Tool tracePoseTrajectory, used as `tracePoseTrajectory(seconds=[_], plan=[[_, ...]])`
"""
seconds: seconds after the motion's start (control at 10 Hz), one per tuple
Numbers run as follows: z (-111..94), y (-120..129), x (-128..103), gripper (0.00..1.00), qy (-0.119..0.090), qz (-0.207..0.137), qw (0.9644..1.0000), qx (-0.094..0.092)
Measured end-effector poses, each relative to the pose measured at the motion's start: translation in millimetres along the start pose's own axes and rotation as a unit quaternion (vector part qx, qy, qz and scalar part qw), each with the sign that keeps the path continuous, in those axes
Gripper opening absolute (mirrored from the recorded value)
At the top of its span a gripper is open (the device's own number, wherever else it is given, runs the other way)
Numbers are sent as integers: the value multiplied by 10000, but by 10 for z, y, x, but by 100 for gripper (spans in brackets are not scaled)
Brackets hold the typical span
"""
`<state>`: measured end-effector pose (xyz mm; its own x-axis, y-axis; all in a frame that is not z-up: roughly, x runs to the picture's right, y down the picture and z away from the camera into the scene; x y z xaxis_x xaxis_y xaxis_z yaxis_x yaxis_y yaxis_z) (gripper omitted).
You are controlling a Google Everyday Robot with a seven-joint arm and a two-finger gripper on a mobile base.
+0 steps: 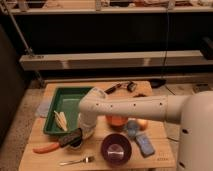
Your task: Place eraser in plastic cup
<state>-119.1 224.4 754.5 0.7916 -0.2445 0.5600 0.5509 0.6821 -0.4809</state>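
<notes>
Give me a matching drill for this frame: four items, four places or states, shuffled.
Items:
1 gripper
2 plastic cup
3 fork
4 purple bowl

Places or states:
A at the front edge of the table
B closed on the eraser, beside the green tray
C empty, with only a glare on its bottom
D just right of the orange bowl

Pairs: 1-B, 2-D, 3-A, 4-C
</notes>
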Motion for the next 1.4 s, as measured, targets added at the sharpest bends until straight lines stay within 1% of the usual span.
tracePoseTrajectory(seconds=[0.1,0.4,0.5,0.6,0.7,0.9,1.1,1.2,1.3,1.4], plan=[[0,7,9,0,60,31,10000,-17],[-6,16,36,0,122,92,9999,-29],[-5,15,43,2,137,105,9998,-36],[-1,14,44,7,154,114,9998,-46],[0,14,45,19,174,107,9998,-48],[4,5,42,37,241,47,9997,-44],[7,-8,40,60,307,-58,9995,-10],[7,-16,40,69,322,-117,9994,13],[5,-17,35,77,310,-148,9994,18],[8,-13,33,80,264,-154,9995,13]])
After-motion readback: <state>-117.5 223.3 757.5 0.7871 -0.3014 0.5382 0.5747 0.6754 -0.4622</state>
